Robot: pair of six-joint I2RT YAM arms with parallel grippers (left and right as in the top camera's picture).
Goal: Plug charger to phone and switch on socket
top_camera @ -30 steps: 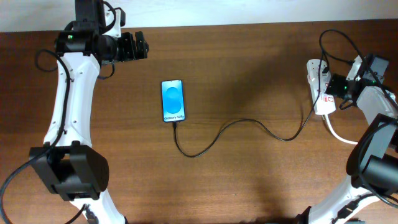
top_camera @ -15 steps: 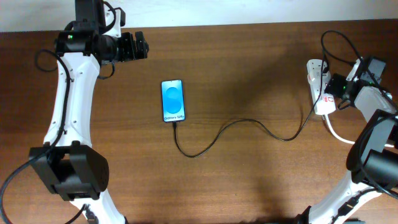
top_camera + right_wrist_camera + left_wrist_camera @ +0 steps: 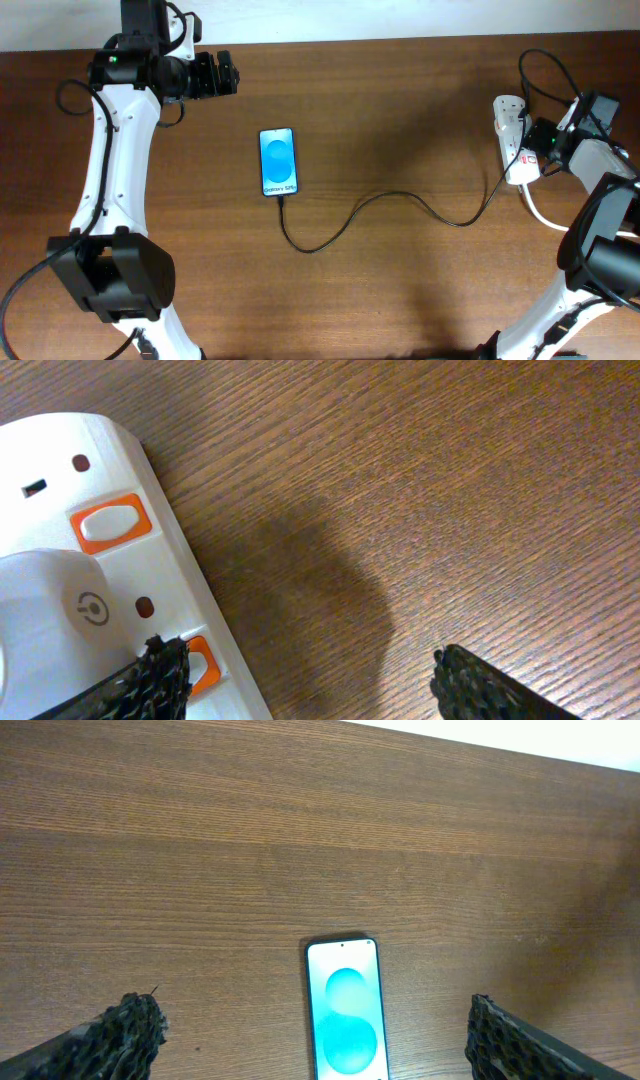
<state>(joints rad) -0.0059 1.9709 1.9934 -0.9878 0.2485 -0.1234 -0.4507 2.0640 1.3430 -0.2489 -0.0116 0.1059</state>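
Note:
The phone (image 3: 278,161) lies flat mid-left on the table with its blue screen lit. It also shows in the left wrist view (image 3: 345,1012). The thin black charger cable (image 3: 400,196) runs from the phone's near end in a loop across the table to the white socket (image 3: 512,140) at the right edge. My left gripper (image 3: 226,75) is open and empty, held high beyond the phone (image 3: 310,1025). My right gripper (image 3: 532,148) is open at the socket (image 3: 70,570). One of its fingers (image 3: 160,675) is over an orange switch (image 3: 200,660). A second orange switch (image 3: 108,523) sits farther along.
A white adapter (image 3: 50,610) with a power symbol sits in the socket. A thick white cord (image 3: 545,215) leaves the socket toward the near right. Black arm cables (image 3: 545,75) loop above the socket. The table's far edge (image 3: 500,745) lies beyond the phone.
The right gripper has shifted slightly along the socket and has turned a little. The left arm, phone and charger cable have not moved.

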